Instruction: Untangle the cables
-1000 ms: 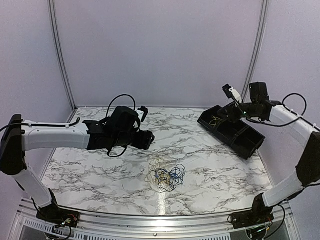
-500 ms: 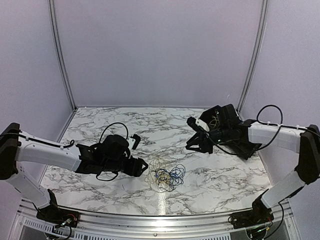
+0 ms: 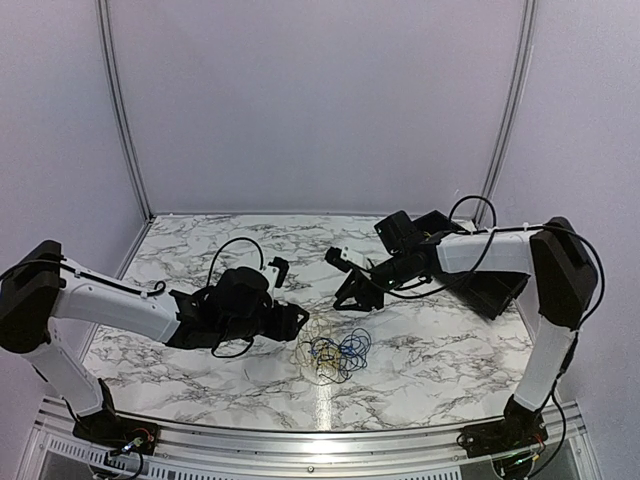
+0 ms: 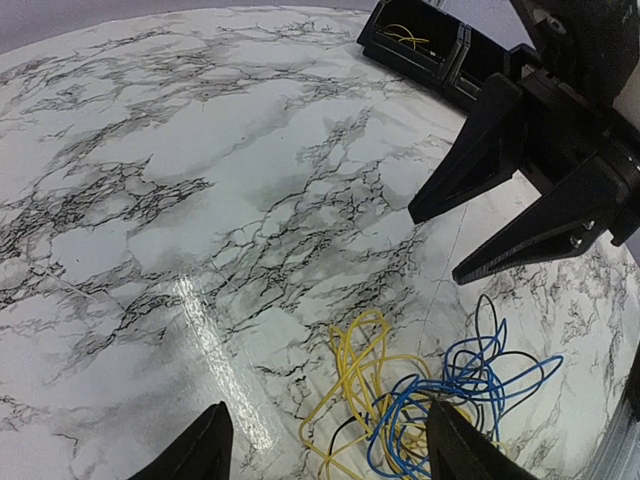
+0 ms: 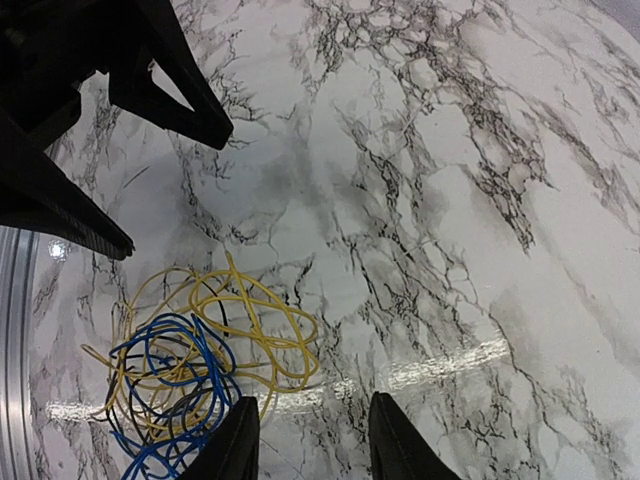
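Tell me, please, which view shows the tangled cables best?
The right wrist view: the cables fill its lower left, close enough to separate yellow, blue and black strands. The left wrist view is also close, but its bottom edge crops them more. The top view shows them whole but tiny.

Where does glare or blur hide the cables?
Left wrist: glare streak on the white marbled table top lies left of the tangled thin yellow, blue and black cables. Right wrist: glare right of them. Top external: cables tiny, glare just below.
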`<action>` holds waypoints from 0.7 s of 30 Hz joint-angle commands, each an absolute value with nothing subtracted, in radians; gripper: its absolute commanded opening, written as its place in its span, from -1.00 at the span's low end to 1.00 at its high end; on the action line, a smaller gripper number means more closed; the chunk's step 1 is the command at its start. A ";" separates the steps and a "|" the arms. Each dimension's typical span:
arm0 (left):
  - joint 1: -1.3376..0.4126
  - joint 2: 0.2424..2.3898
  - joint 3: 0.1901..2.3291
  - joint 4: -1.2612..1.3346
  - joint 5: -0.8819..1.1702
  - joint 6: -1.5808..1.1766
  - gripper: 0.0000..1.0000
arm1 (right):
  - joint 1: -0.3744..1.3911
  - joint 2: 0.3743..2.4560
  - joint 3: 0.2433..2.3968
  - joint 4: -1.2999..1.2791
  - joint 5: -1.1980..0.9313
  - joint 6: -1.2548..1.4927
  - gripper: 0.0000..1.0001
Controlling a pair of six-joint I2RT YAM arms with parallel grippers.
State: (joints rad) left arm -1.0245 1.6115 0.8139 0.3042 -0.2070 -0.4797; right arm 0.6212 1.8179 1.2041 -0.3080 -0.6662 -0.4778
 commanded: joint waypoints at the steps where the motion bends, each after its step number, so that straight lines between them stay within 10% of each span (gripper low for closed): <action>1: -1.032 1.623 0.766 0.391 -0.254 -0.559 0.38 | 0.650 1.852 1.204 -0.275 -0.634 -0.421 -0.23; 21: -1.080 1.629 0.770 0.413 -0.264 -0.599 0.39 | 0.652 2.003 1.261 -0.339 -0.643 -0.400 -0.30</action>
